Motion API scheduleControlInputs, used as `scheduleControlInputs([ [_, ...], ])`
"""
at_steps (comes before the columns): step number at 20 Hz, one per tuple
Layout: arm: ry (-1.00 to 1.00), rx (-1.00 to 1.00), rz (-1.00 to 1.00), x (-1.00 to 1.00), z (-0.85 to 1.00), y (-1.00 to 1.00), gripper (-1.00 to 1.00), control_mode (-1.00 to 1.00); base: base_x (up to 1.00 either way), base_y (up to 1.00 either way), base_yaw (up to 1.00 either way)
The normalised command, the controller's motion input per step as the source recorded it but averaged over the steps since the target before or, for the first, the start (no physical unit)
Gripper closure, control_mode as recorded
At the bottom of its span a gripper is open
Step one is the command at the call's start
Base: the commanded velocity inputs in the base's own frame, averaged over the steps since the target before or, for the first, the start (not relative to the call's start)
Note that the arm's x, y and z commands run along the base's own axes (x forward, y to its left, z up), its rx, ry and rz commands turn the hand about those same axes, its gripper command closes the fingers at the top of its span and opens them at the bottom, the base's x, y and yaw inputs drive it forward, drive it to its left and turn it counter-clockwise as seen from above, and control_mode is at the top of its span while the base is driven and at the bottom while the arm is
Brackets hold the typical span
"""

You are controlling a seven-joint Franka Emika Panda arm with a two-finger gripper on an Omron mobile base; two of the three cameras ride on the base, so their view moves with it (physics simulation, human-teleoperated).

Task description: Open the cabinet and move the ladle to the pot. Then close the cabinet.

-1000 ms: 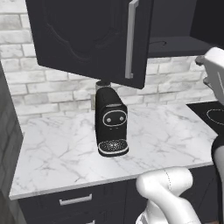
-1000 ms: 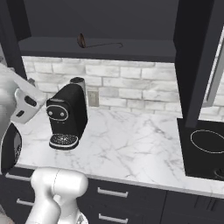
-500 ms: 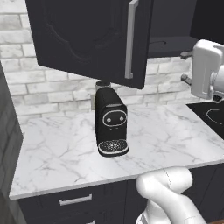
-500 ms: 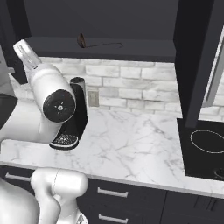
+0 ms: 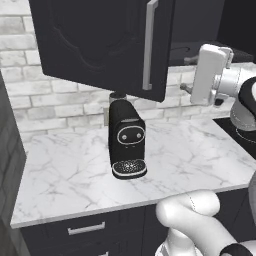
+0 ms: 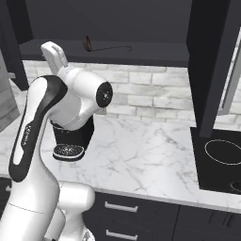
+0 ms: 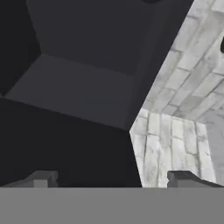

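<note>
Arm raised toward the opened black two-door wall cabinet (image 6: pixel 113 28).
Fingers (image 7: pixel 39 178) spread wide, holding nothing; the slim dark metal ladle (image 6: pixel 106 45) lies lengthwise along the shelf, above them.

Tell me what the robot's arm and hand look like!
The arm is smooth, glossy white, built from fat rounded tube sections, with dark grey bands and round black caps at the joints. A faint line of small grey lettering runs along one section. The hand ends in two small, blocky dark grey fingertips. No loose cables show.
</note>
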Motion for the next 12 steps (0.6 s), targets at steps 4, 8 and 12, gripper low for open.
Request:
scheduleControlInputs([
  [4,0.11,0.01,0.3,0.22,0.0,0.71,-1.0,-1.0,0.0,0.0,0.0],
  [8,0.07,0.0,0.31,0.0,0.0,0.79,-1.0,-1.0,0.0,0.0,0.0],
  [12,0.0,0.0,0.29,-0.42,0.0,0.86,-1.0,-1.0,0.0,0.0,0.0],
])
